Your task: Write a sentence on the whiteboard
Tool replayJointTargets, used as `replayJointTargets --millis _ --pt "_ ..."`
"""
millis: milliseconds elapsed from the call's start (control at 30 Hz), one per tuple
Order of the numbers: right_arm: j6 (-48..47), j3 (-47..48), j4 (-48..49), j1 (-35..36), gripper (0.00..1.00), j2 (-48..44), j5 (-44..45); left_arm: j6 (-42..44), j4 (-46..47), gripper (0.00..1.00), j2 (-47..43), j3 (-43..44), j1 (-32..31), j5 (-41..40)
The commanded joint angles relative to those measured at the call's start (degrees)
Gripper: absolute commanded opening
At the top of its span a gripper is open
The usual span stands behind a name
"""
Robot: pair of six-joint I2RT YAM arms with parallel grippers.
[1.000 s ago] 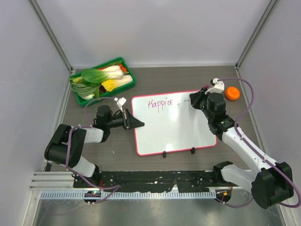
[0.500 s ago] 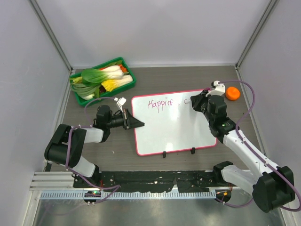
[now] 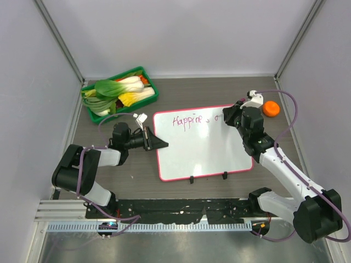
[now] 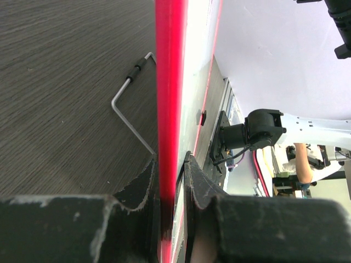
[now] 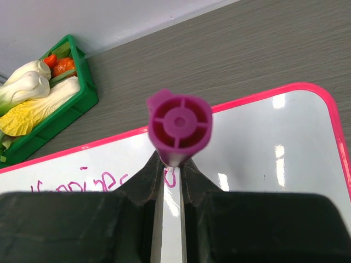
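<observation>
Whiteboard [image 3: 203, 153] edge in left gripper [image 3: 163, 144] (right gripper [image 5: 171, 164]: marker [image 5: 179, 127]).

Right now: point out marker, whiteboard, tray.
marker [image 5: 179, 127], right wrist view, purple end cap.
whiteboard [image 3: 203, 150], top view, bare white face.
tray [image 3: 143, 104], top view, green near wall.

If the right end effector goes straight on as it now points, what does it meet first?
Most likely the whiteboard: the right end effector holds a purple marker aimed at the white surface, right of the sentence. Whether its tip touches is hidden.
</observation>
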Motion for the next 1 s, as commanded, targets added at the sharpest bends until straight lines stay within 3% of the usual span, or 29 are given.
replayJointTargets --millis 0,267,967 --pt "0.11 2.84 0.8 -0.43 0.01 0.04 0.05 8.53 -7.59 0.0 2.06 -0.6 -1.04 -7.32" --pt "0.73 1.0 2.21 -0.43 0.01 -3.56 0.57 8.62 -7.59 0.0 1.88 -0.69 -1.04 -7.33" --pt "-0.24 0.3 0.01 -0.43 0.01 -0.39 1.72 8.7 -7.41 0.0 1.8 -0.69 -1.13 -7.32"
